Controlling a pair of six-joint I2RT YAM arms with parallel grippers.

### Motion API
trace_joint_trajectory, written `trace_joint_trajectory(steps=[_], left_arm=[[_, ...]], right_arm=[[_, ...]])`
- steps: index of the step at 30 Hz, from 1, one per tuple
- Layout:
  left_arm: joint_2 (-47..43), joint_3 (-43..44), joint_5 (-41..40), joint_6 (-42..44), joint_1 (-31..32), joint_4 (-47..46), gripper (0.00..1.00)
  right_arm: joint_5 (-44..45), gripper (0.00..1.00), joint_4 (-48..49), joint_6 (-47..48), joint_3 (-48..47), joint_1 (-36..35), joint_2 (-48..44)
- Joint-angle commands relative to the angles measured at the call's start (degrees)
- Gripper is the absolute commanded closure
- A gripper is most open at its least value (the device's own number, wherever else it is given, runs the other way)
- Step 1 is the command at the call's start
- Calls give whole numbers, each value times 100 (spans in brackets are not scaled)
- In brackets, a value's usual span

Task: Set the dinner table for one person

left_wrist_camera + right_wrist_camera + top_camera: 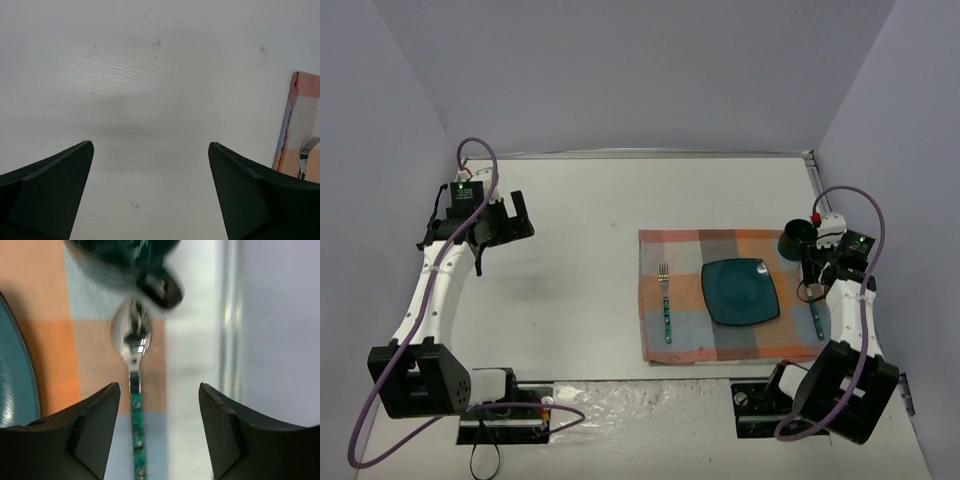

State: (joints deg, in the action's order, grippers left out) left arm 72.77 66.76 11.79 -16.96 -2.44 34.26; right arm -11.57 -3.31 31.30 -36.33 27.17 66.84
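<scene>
A matte white counter (590,220), lightly scuffed, fills the floor of a pale lilac-walled enclosure, running from the arm bases at the near edge to the far wall. On its right half lies an orange and blue-grey plaid cloth (680,340). A fork (666,300) lies on the cloth's left part with its tines pointing far, a dark teal square plate (740,291) sits at the middle, and a spoon (131,337) with a teal patterned handle lies along the right edge, bowl pointing far. The right fingers (95,425) are spread apart, one on each side of the spoon's handle, gripping nothing. Just beyond the spoon's bowl, a dark cup (795,240) stands at the cloth's far right corner, blurred in the wrist view. Farther back on the left, well apart from the cloth, the left fingers (60,190) are spread wide over bare counter.
</scene>
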Motion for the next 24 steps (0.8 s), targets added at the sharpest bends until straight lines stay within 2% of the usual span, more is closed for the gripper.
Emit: trace_joint_trajectory(steps=[1, 6, 11, 16, 24], left_arm=[[-162, 135, 66, -33, -64, -201, 3], [-274, 71, 113, -43, -46, -280, 3], [-524, -5, 12, 61, 39, -470, 3], [-776, -142, 63, 164, 95, -687, 3], [-1416, -181, 25, 114, 112, -586, 3]], right_arm=[[297, 35, 96, -381, -1001, -510, -673], [936, 28, 78, -782, -1795, -1224, -1532], [1490, 20, 94, -1240, -2163, -1777, -2343], [2276, 0, 16, -1660, -2100, -2354, -3639], [3147, 0, -338, -2349, -1789, -2879, -5239]])
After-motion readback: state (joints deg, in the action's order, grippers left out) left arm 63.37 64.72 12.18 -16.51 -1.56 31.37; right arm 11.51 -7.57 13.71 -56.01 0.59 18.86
